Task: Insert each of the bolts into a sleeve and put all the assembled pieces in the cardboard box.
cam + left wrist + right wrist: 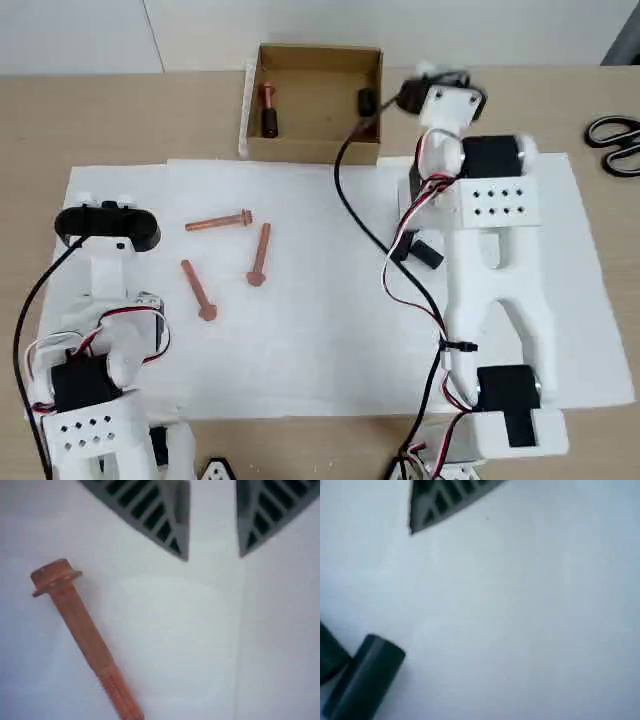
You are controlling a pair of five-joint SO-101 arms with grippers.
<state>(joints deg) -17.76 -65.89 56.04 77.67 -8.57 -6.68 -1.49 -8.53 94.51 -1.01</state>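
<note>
Left claw [212, 539] is spread wide and empty, low over the white sheet [320, 350]. The nearest bolt [82, 635] lies flat just beside it, outside the gap, not touching. Right claw [428, 175]: can't tell its state. It sits at the sheet's 2 o'clock, near the cardboard box [310, 150] at 12.

Three bolts lie loose around 9 o'clock: upper bolt [218, 220], middle bolt [259, 255], lower bolt [198, 290]. Sleeves [427, 252] sit at 3 o'clock, tucked beside my right arm; one sleeve [367, 680] lies on its side. One assembled piece [269, 110] is in the box on its 9 o'clock side.

Likely risks:
- Bolts are thin, round and flat on the sheet, so an off-centre close probably rolls one away or pinches the sheet.
- Sleeves look free to roll and are crowded by my arm, so a nudge could push them under it.
- The black cable [345, 190] crosses the sheet between bolts and sleeves and may snag or sweep parts during a carry.
- A tilted bolt would jam at the sleeve mouth.
</note>
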